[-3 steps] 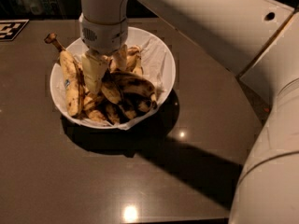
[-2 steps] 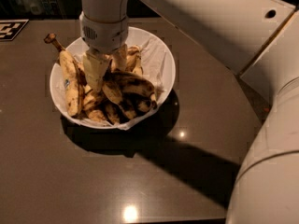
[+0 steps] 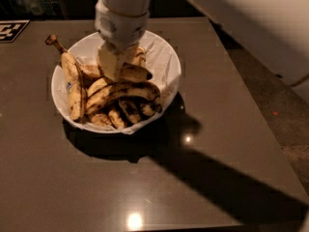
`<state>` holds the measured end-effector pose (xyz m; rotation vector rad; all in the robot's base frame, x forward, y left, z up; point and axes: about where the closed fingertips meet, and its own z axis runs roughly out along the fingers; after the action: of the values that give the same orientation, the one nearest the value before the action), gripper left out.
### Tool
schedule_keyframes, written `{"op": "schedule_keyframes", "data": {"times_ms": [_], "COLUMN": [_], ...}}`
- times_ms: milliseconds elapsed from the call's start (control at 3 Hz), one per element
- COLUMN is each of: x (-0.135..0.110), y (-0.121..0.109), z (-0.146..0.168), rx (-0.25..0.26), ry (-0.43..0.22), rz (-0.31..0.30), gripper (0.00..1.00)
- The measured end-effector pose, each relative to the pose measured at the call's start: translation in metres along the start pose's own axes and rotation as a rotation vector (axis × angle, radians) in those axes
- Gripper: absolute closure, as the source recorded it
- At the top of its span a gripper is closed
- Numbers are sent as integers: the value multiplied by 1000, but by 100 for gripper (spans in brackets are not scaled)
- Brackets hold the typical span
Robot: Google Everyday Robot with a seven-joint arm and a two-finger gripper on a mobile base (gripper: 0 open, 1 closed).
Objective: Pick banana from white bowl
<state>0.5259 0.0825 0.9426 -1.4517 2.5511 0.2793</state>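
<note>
The white bowl (image 3: 166, 57) stands on the dark table, lined with crumpled white paper and filled with several bananas. A long curved banana (image 3: 123, 92), yellow with brown blotches, lies across the middle of the pile. My gripper (image 3: 115, 64) comes down from above into the back of the bowl, right over the pile. A banana with a dark tip (image 3: 135, 73) sticks out to the right from under it, touching it. I cannot tell whether that banana is held.
A banana with a blue sticker and long brown stem (image 3: 71, 83) lies along the bowl's left side. Short stubby bananas (image 3: 118, 116) lie at the front. A black-and-white marker (image 3: 10, 30) sits at the table's back left. The table's right edge drops to the floor (image 3: 270, 81).
The gripper has shifted a little right and back within the bowl. The big arm body that filled the right side now fills only the upper right.
</note>
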Motion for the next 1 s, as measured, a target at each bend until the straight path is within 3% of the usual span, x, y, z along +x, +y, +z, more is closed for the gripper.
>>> {"op": "schedule_keyframes", "data": {"times_ms": [667, 1000], "x": [54, 80], "y": [-8, 2], "z": [-65, -86], "rx": [5, -7], "ry": [-136, -179], "rz": [-13, -67], "gripper": [100, 100]}}
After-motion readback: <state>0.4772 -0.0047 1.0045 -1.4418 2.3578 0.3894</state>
